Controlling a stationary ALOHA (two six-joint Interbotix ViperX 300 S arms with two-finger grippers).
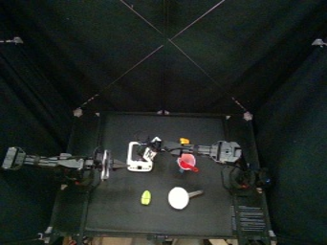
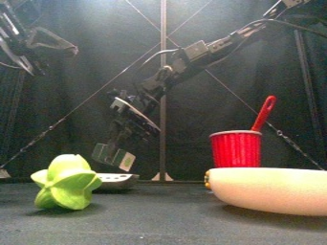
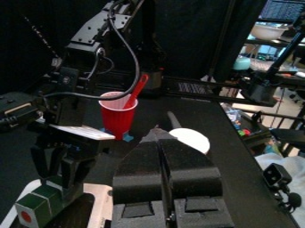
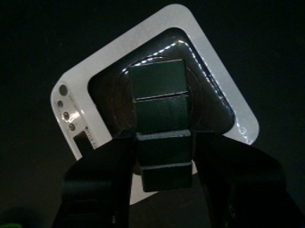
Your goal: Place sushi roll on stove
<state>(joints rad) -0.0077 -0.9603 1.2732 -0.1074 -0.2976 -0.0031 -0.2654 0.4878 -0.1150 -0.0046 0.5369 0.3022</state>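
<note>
The stove (image 1: pixel 138 158) is a flat white slab left of the table's middle, low behind the green item in the front view (image 2: pixel 119 180). My right gripper (image 1: pixel 152 149) has reached across the table and hangs just above it (image 2: pixel 119 151), jaws wide apart. Its wrist view looks straight down on the stove's white rim (image 4: pixel 86 96) and dark face, with a dark block between the jaws. That block is the sushi roll; the right gripper holds it. My left gripper (image 3: pixel 170 174) rests shut and empty beside the stove's left edge (image 1: pixel 113 165).
A red cup (image 1: pixel 188 164) with a red stick in it stands right of the stove (image 2: pixel 236 149). Nearer the front lie a white round dish (image 1: pixel 179 197) and a yellow-green item (image 1: pixel 145 198), both large in the front view. Black curtains ring the table.
</note>
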